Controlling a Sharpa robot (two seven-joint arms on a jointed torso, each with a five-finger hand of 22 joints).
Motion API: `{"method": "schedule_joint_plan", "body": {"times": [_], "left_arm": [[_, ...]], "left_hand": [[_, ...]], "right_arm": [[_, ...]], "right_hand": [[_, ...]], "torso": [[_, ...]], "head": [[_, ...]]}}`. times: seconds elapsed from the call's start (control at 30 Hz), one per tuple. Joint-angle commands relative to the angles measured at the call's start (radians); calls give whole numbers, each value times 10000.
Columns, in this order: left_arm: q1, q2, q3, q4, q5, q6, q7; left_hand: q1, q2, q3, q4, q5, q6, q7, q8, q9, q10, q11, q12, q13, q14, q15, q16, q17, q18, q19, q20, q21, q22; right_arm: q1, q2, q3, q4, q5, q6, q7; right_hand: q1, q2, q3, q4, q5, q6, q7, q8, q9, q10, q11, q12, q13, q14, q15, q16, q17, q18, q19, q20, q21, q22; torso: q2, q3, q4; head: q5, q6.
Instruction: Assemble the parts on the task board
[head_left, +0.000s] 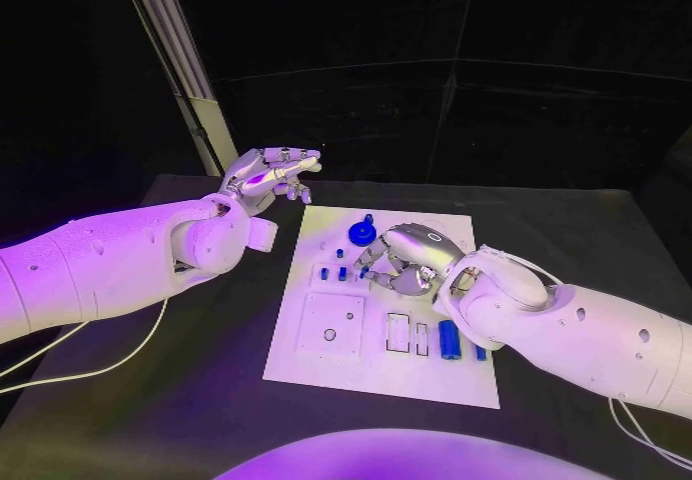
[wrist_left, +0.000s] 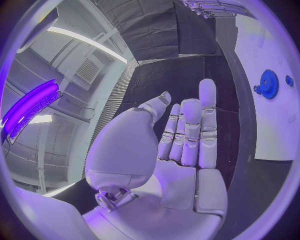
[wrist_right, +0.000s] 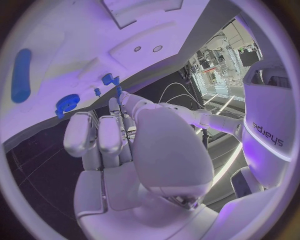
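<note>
Fingers of the right robot hand (head_left: 405, 262) curl low over the task board (head_left: 325, 340), likely working small blue parts (head_left: 342, 273); whether it pinches one, I cannot tell. Left robot hand (head_left: 270, 175) hovers empty, spread, above the counter (head_left: 173, 400).

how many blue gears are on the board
1: the gear lies near the board's far edge, just beyond the right hand. That hand covers part of the board, so another could be hidden.

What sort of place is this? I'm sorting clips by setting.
Probably a robotics lab or demo booth: a black table with a white task board, dark curtains behind, and coloured light over everything.
</note>
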Motion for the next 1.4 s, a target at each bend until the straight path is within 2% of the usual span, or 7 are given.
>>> {"method": "schedule_joint_plan", "body": {"times": [0.03, 0.13, 0.3, 0.43, 0.67, 0.97, 1.4], "left_arm": [[18, 44, 9, 34, 38, -3, 148], [19, 69, 9, 54, 38, 3, 145], [19, 99, 9, 62, 38, 30, 112], [20, 120, 10, 74, 38, 49, 93], [20, 136, 10, 66, 38, 47, 82], [20, 135, 10, 50, 38, 53, 64], [20, 143, 10, 3, 38, 84, 27]], "left_hand": [[38, 96, -3, -39, 35, -50, 27, 66, -15, -51, 0, 42, -11, -41, -5, -51, -12, 134, -53, 0, -47, -15], [38, 96, -3, -39, 35, -50, 27, 66, -15, -51, 0, 42, -11, -41, -5, -51, -12, 134, -53, 0, -47, -15], [38, 96, -3, -39, 35, -50, 27, 66, -15, -51, 0, 42, -11, -41, -5, -51, -12, 134, -53, 0, -47, -15], [38, 96, -3, -39, 35, -50, 27, 66, -15, -51, 0, 42, -11, -41, -5, -51, -12, 134, -53, 0, -47, -15], [49, 104, 1, -46, 38, -51, 26, 72, -14, -55, -1, 52, -14, -53, -5, -63, -49, 134, -51, 0, -56, -24], [49, 104, 1, -46, 38, -51, 26, 72, -14, -55, -1, 52, -14, -53, -5, -63, -49, 134, -51, 0, -56, -24], [49, 104, 1, -46, 38, -51, 26, 72, -14, -55, -1, 52, -14, -53, -5, -63, -49, 134, -51, 0, -56, -24]], "right_arm": [[-57, 146, 3, -99, -305, 283, 137], [-155, 306, -2, -187, -506, 506, 18], [-250, 458, -13, -276, -658, 911, -166], [-281, 488, -185, -265, -697, 1086, -220], [-297, 544, -297, -260, -715, 1307, -193], [-301, 548, -332, -239, -776, 1595, -176], [-303, 577, -337, -200, -799, 1601, -136]], "right_hand": [[-128, -6, 43, 1, 45, -5, 45, -37, -1, -21, 58, -42, 9, 241, 70, 49, 11, -203, 95, 6, 41, 9], [-139, -8, 52, -8, 46, -10, 49, -39, -2, -26, 61, -43, 8, 242, 72, 55, 13, -203, 94, 8, 41, 9], [-166, -12, 70, -28, 56, -19, 53, -40, -2, -39, 67, -46, 8, 241, 77, 58, 6, -203, 92, 11, 42, 8], [-187, -11, 78, -34, 58, -21, 56, -38, -2, -41, 70, -45, 8, 240, 80, 56, -3, -203, 92, 14, 44, 10], [-203, -10, 83, -40, 61, -19, 56, -35, -1, -37, 69, -41, 10, 241, 82, 67, 9, -205, 97, 15, 50, 19], [-224, -7, 90, -48, 63, -14, 55, -31, 1, -29, 69, -35, 13, 242, 83, 74, 12, -207, 104, 18, 58, 30], [-253, -1, 103, -66, 72, -6, 52, -25, 5, -20, 66, -28, 16, 245, 83, 92, 26, -208, 106, 21, 63, 36]], "torso": [[6, 7, 20], [5, 3, -4], [1, 6, -9], [2, 2, -5], [-6, 12, -7], [-4, 7, -15], [-4, 10, -9]], "head": [[109, -79], [176, -104], [189, -168], [212, -210], [259, -264], [306, -287], [342, -322]]}}
